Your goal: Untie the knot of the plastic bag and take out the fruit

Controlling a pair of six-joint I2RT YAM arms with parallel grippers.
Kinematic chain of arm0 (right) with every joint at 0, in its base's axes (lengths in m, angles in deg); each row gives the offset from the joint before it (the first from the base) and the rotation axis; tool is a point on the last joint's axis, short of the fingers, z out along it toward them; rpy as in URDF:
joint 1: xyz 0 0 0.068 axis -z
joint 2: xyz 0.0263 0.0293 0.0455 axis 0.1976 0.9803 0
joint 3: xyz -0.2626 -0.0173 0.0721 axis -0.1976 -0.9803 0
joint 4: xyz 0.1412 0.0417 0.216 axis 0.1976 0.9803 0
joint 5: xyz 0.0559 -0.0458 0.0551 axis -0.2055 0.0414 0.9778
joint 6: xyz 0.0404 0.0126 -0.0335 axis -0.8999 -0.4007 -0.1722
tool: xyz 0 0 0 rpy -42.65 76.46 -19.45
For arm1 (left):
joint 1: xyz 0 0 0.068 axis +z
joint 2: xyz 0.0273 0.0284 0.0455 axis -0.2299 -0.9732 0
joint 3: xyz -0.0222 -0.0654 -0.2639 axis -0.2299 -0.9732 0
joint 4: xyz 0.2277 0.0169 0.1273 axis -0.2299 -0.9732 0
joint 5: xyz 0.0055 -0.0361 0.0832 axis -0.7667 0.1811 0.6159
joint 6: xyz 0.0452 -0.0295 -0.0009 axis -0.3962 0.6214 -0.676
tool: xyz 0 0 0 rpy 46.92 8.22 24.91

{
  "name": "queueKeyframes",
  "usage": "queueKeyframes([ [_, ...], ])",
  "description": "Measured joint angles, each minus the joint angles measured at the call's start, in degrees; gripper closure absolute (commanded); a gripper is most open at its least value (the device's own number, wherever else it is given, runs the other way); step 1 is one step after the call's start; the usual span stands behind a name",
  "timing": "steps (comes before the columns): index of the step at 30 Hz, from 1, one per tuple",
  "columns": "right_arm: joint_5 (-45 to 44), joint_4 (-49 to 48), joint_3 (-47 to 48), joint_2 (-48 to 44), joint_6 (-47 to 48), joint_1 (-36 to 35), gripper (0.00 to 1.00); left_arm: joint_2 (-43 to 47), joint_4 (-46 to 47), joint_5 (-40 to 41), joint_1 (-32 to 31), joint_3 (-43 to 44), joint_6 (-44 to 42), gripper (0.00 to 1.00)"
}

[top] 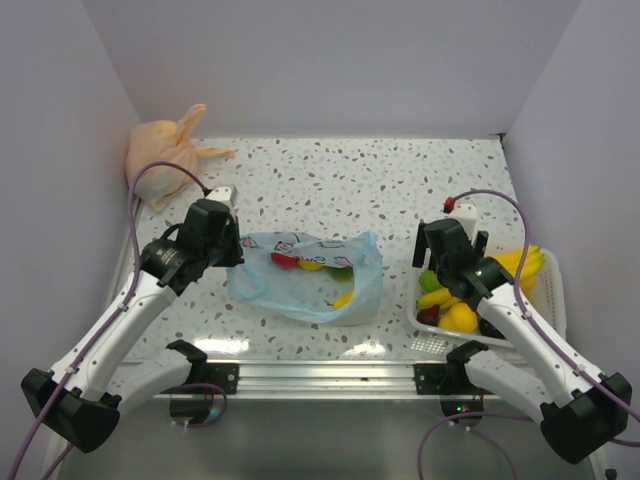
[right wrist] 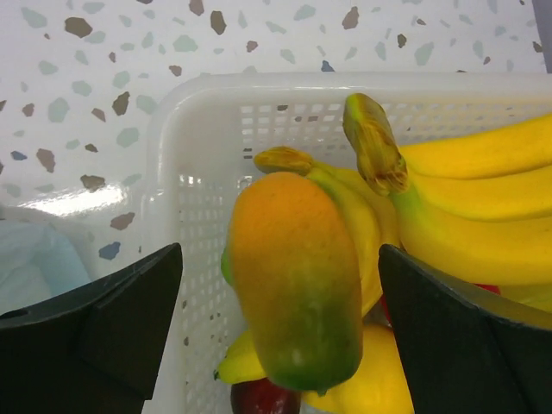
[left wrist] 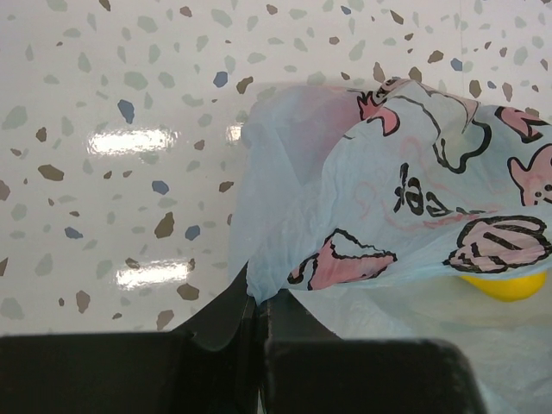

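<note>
L tool tight on plastic bag edge; R tool wide apart over prob. mango.

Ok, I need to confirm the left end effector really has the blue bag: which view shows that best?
Left wrist: the shut left end effector clamps the plastic bag by its edge, between its fingertips. Top external has the left arm covering that contact; right wrist catches only a blue sliver.
</note>
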Motion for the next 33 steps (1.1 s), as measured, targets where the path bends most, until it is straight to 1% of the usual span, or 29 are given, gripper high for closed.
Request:
queueKeyframes([
  [5, 7.0, 0.1, 6.7, 1.4, 2.5, 0.1, 0.01, 0.3, 0.7, -1.0, 0.0, -0.9, 0.0, 1.00],
  [11, 23.4, -0.6, 18.7, 1.9, 5.7, 0.1, 0.01, 0.4, 1.3, -2.1, 0.0, -1.4, 0.0, 1.00],
  [14, 32.3, -1.3, 27.1, 4.5, 7.1, -0.3, 0.01, 0.4, 1.3, -2.3, 0.0, -1.4, 0.0, 1.00],
  [16, 36.3, -1.9, 31.4, 6.7, 7.8, -1.4, 0.01, 0.4, 1.4, -2.4, 0.0, -1.4, 0.0, 1.00],
  [20, 39.3, -1.4, 38.1, 11.6, 9.0, -8.3, 0.01, 0.4, 1.6, -2.6, 0.0, -1.4, 0.0, 1.00],
  [24, 40.5, -0.2, 42.0, 18.4, 9.7, -15.5, 0.01, 0.7, 1.8, -2.8, 0.0, -1.8, 0.0, 1.00],
  [28, 40.1, 1.6, 40.8, 24.5, 9.8, -17.2, 0.01, 1.4, 1.8, -2.9, 0.0, -2.4, 0.0, 1.00],
  [33, 39.2, 2.9, 34.0, 29.9, 9.8, -17.1, 0.01, 2.9, 1.9, -2.9, 0.0, -3.5, 0.0, 1.00],
])
